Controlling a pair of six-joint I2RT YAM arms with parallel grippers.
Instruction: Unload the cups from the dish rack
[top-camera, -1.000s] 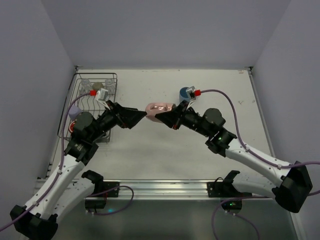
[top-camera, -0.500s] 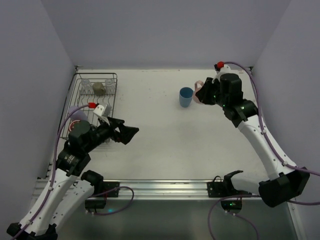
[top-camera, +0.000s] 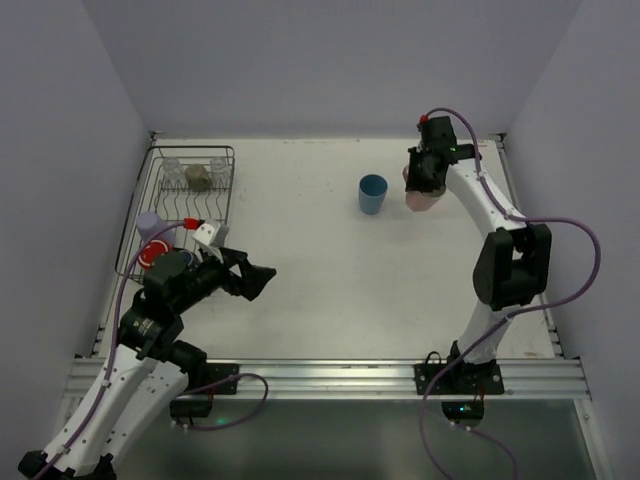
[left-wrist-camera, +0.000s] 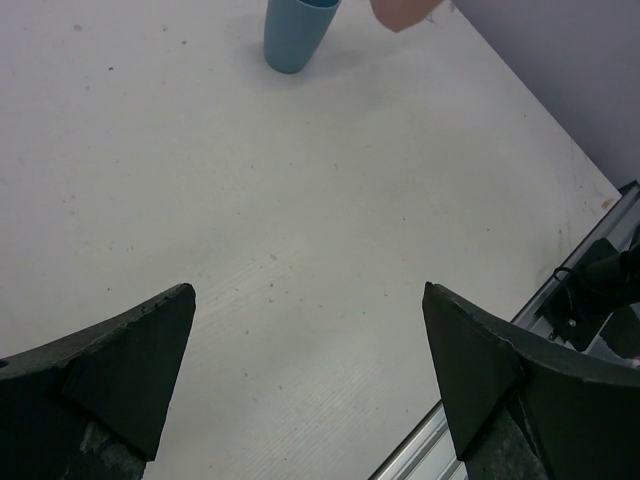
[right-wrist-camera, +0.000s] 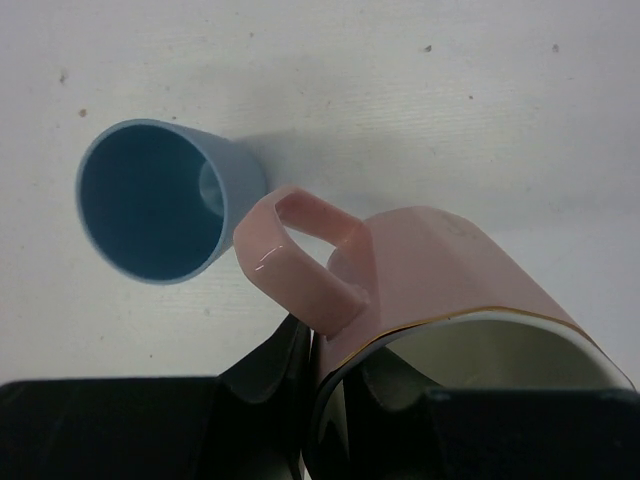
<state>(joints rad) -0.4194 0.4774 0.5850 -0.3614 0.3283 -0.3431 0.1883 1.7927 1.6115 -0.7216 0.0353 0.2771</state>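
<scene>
- Right gripper of mine is clamped on the wall of the pale pink mug beside its handle: one finger sits inside the rim and the other presses from outside.
- From above, that gripper holds the pink mug at the far right of the table, well away from the dish rack.
- I cannot tell whether the mug's base touches the table.
- My right wrist camera shows the mug's handle pointing toward the dark blue cup, which stands upright just beside it with its mouth open to the camera.
- From above, the blue cup stands on the table to the left of the pink mug, the two close but apart.
- My left gripper has its fingers spread wide with nothing between them, and it hovers over bare table near the rack's near right corner.
- My left wrist camera shows those fingers at either side of the view, with the blue cup and an edge of the pink mug far ahead.
- The rack holds two clear glasses and a beige-olive mug at its far end.
- A lavender tumbler and a red mug sit at its near left, the red one partly hidden by my left arm.
</scene>
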